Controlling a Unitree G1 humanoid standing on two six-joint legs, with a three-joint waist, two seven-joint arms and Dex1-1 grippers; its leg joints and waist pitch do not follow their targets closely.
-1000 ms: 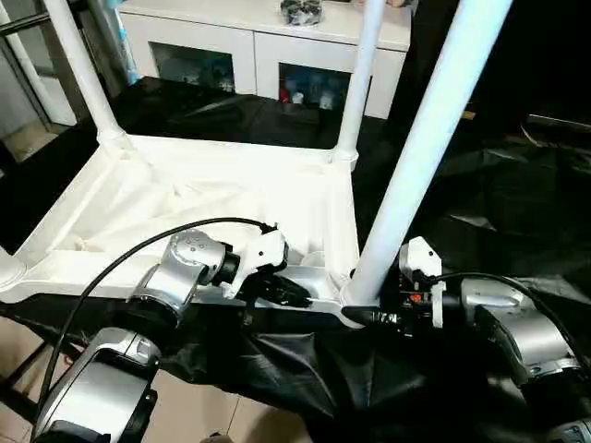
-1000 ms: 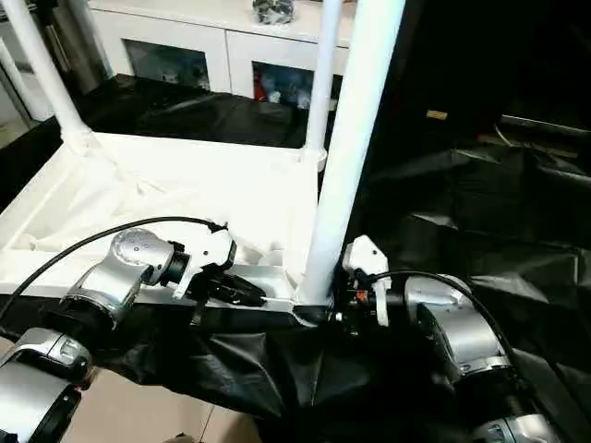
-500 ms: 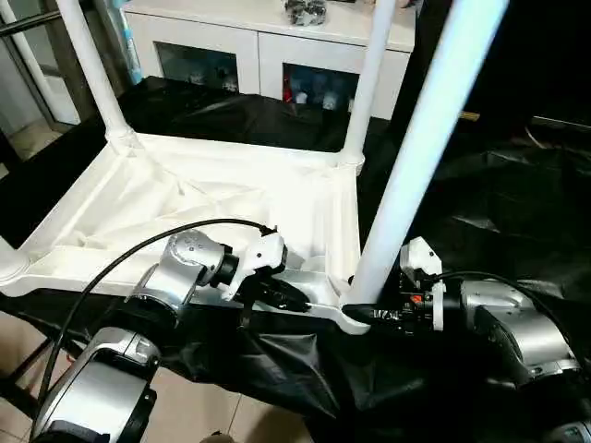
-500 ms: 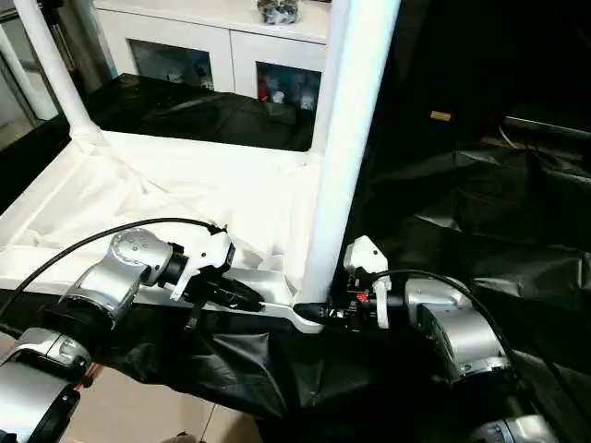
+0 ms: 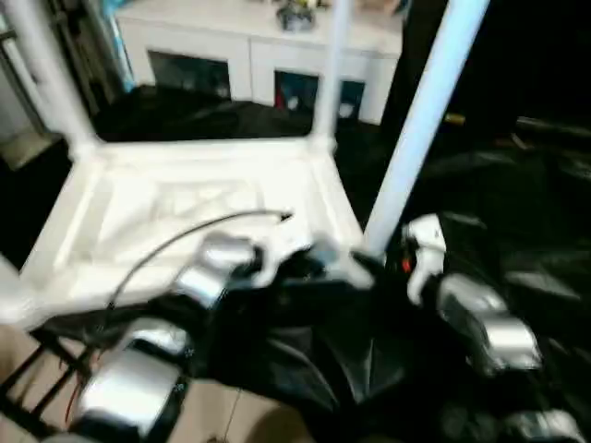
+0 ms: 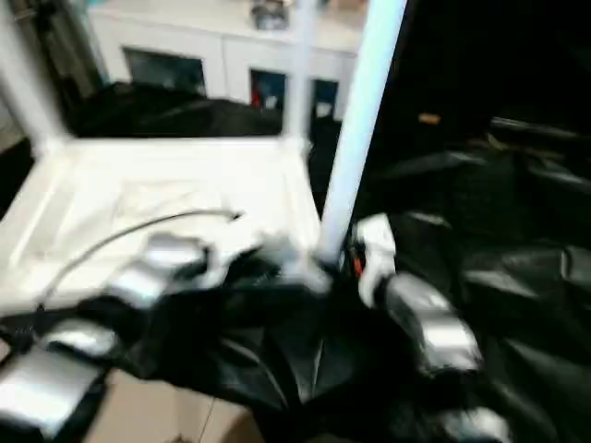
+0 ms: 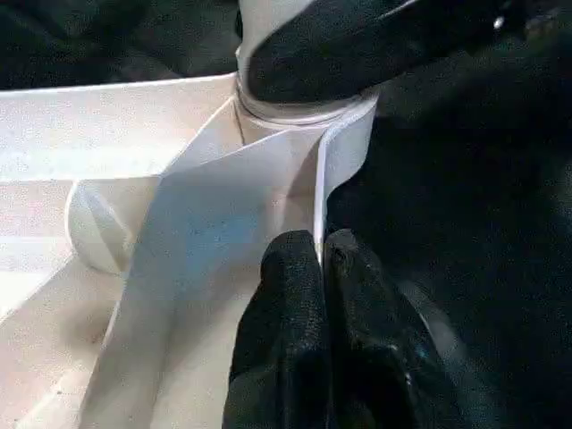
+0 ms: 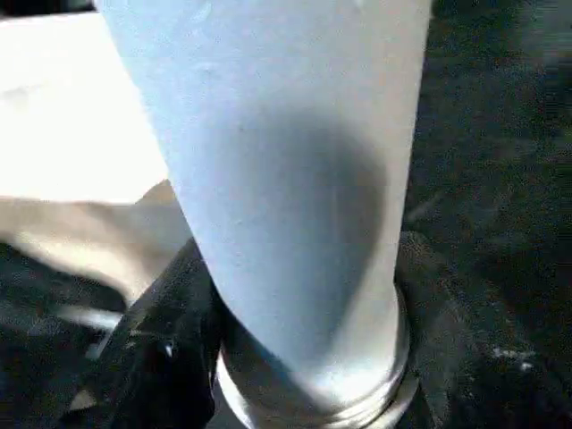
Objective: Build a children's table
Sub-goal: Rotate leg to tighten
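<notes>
The white tabletop [image 5: 185, 208] lies upside down on black cloth, ribbed underside up. Four white legs stand in its corner sockets: far left [image 5: 46, 78], far right [image 5: 331, 74], near left and near right [image 5: 420, 129]. My left gripper [image 7: 322, 243] is shut on the thin rim wall of the tabletop, right beside the near right socket [image 7: 304, 116]. My right gripper [image 5: 383, 257] clasps the base of the near right leg [image 8: 286, 179], with one black finger [image 7: 357, 40] wrapped against it just above the socket.
A white cabinet with glass doors [image 5: 231, 51] stands behind the table. Crumpled black cloth [image 5: 517, 185] covers the surface to the right and hangs over the front. Tan floor [image 5: 231, 420] and a dark frame [image 5: 37, 392] lie at lower left.
The whole head view has swung and blurred, so the camera moved. Both grippers stay at the near right corner, and the right one's fingers have drawn in around the leg base.
</notes>
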